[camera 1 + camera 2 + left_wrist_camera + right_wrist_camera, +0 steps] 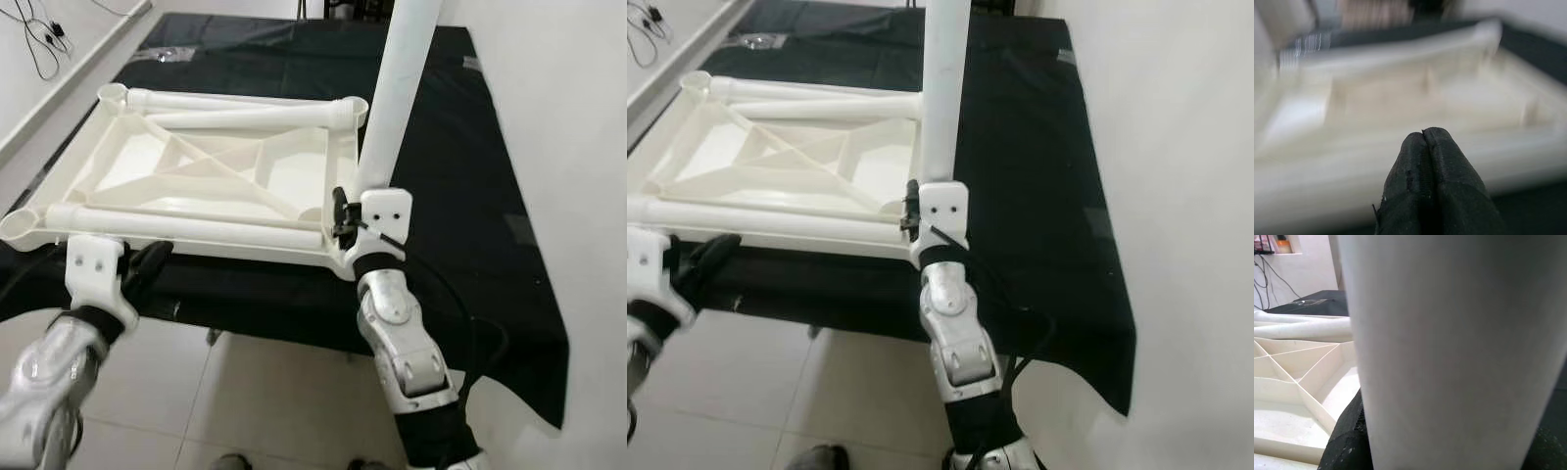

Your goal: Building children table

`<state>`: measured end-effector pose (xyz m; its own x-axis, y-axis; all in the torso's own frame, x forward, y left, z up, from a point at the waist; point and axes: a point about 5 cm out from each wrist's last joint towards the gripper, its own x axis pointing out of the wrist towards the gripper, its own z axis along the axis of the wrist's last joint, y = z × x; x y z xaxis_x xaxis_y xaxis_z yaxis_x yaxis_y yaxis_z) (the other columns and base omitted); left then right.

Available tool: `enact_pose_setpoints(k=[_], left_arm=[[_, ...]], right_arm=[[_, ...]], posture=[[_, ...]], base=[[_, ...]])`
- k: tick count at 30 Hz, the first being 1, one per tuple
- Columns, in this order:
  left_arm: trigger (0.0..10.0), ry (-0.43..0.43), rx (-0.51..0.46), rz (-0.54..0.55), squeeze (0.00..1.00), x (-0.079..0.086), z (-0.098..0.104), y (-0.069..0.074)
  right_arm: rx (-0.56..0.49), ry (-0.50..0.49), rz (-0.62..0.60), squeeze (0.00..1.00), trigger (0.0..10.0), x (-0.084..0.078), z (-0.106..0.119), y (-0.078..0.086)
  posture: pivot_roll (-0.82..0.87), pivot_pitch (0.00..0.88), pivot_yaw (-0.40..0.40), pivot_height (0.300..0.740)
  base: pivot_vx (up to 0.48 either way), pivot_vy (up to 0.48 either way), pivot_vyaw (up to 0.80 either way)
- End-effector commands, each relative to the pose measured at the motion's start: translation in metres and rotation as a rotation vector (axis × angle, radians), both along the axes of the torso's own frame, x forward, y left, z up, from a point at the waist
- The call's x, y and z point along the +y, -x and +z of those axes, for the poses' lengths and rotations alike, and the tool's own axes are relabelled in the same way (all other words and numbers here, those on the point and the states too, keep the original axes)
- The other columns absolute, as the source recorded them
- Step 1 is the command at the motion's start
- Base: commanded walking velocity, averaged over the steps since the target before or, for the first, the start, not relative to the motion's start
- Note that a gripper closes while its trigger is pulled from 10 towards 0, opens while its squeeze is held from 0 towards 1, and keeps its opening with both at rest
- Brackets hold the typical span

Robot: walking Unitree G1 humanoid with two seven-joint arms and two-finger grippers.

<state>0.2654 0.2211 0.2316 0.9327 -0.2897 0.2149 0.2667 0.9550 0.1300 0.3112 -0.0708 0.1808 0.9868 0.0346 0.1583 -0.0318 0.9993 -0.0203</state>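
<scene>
1. Closest in, the right gripper (345,217) is clamped on the lower end of a white table leg (397,93), which stands nearly upright and rises out of the top of the head views.
2. That leg's foot sits just beside the near right corner of the upturned tabletop (211,168), right where the gripper is; whether it is already seated in the corner socket I cannot tell, as the wrist hides the joint.
3. Left gripper (147,262) has its fingers pressed together on nothing, hovering just in front of the tabletop's near left edge.
4. Three more legs lie loose inside the tabletop: one (181,226) directly beyond the left gripper along the near rim, two (245,103) farther off along the far rim.
5. Judged by look, the parts are hollow moulded plastic: light, stiff, smooth and rather slippery. A tall leg held low will tend to swing, so a firm hold near the foot suits pushing it in; the ribbed rim gives the tabletop its best hold.
6. Everything rests on a black cloth (460,157) over a low table, which may slide under pressure.
7. Below both grippers lies a pale tiled floor (255,392); cables trail far off to the left.
</scene>
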Motion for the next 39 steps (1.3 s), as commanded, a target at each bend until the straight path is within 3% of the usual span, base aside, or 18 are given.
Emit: enact_pose_setpoints(k=[1,2,3,4,6,7,8,9,10,11,13,17,18,32,33,34,35,39], left_arm=[[10.0,-0.010,-0.070,-0.048,0.00,0.000,0.023,-0.003],[10.0,-0.010,-0.070,-0.048,0.00,0.000,0.023,-0.003],[10.0,-0.006,-0.107,-0.086,0.00,-0.003,0.036,-0.009],[10.0,0.009,-0.147,-0.143,0.31,-0.008,0.051,-0.015],[10.0,0.021,-0.171,-0.180,0.31,-0.011,0.061,-0.018],[10.0,0.058,-0.195,-0.314,1.00,-0.023,0.079,-0.026],[10.0,0.058,-0.195,-0.314,1.00,-0.023,0.079,-0.026],[10.0,0.096,-0.214,-0.517,1.00,-0.041,0.101,-0.035],[10.0,0.116,-0.202,-0.627,1.00,-0.051,0.109,-0.039],[10.0,0.116,-0.202,-0.627,1.00,-0.051,0.109,-0.039],[10.0,0.124,-0.177,-0.749,1.00,-0.065,0.117,-0.046],[10.0,0.109,-0.137,-0.859,1.00,-0.078,0.123,-0.056],[10.0,0.115,-0.093,-0.932,1.00,-0.085,0.126,-0.064],[10.0,-0.004,-0.039,-1.049,1.00,-0.104,0.140,-0.084],[10.0,-0.028,-0.031,-1.072,0.69,-0.106,0.140,-0.084],[10.0,-0.028,-0.031,-1.072,0.69,-0.106,0.140,-0.084],[10.0,-0.045,-0.022,-1.102,0.00,-0.109,0.140,-0.084],[10.0,-0.111,0.009,-1.213,0.00,-0.125,0.138,-0.083]], right_arm=[[0.213,-0.019,0.010,0.00,10.0,0.012,-0.044,0.004],[0.213,-0.019,0.010,0.00,10.0,0.012,-0.044,0.004],[0.211,-0.016,0.010,0.00,10.0,0.011,-0.044,0.003],[0.209,-0.014,0.009,0.00,10.0,0.011,-0.045,0.003],[0.208,-0.013,0.009,0.00,10.0,0.012,-0.045,0.002],[0.206,-0.011,0.024,0.00,10.0,0.015,-0.046,0.002],[0.206,-0.011,0.024,0.00,10.0,0.015,-0.046,0.002],[0.205,-0.015,0.049,0.00,10.0,0.019,-0.047,0.002],[0.200,-0.015,0.061,0.00,10.0,0.021,-0.046,0.002],[0.200,-0.015,0.061,0.00,10.0,0.021,-0.046,0.002],[0.193,-0.016,0.072,0.00,10.0,0.022,-0.045,0.001],[0.183,-0.028,0.100,0.00,10.0,0.025,-0.043,-0.001],[0.180,-0.033,0.109,0.00,10.0,0.027,-0.042,-0.001],[0.151,-0.029,0.130,0.00,10.0,0.031,-0.037,-0.001],[0.150,-0.030,0.136,0.00,10.0,0.033,-0.037,-0.001],[0.150,-0.030,0.136,0.00,10.0,0.033,-0.037,-0.001],[0.144,-0.027,0.145,0.00,10.0,0.034,-0.036,-0.001],[0.134,-0.026,0.156,0.00,10.0,0.036,-0.034,-0.002]], posture=[[0.14,0.170,0.008,0.740],[0.14,0.170,0.008,0.740],[0.13,0.168,0.008,0.740],[0.13,0.169,0.008,0.740],[0.13,0.169,0.008,0.740],[0.13,0.169,0.010,0.740],[0.13,0.169,0.010,0.740],[0.13,0.169,0.011,0.740],[0.13,0.169,0.010,0.740],[0.13,0.169,0.010,0.740],[0.12,0.170,0.012,0.740],[0.11,0.169,0.017,0.740],[0.10,0.169,0.022,0.740],[0.08,0.170,0.041,0.740],[0.08,0.170,0.041,0.740],[0.08,0.170,0.041,0.740],[0.08,0.166,0.045,0.740],[0.07,0.160,0.053,0.740]], base=[[0.000,0.000,0.00],[0.000,0.000,0.00],[0.000,0.000,0.00],[0.000,0.000,0.00],[0.000,0.000,0.00],[0.000,0.000,0.00],[0.000,0.000,0.00],[0.000,0.000,0.00],[0.000,0.000,0.00],[0.000,0.000,0.00],[0.000,0.000,0.00],[0.000,0.000,0.00],[0.000,0.000,0.00],[0.000,0.000,0.00],[0.000,0.000,0.00],[0.000,0.000,0.00],[0.000,0.000,0.00],[0.000,0.000,0.00]])
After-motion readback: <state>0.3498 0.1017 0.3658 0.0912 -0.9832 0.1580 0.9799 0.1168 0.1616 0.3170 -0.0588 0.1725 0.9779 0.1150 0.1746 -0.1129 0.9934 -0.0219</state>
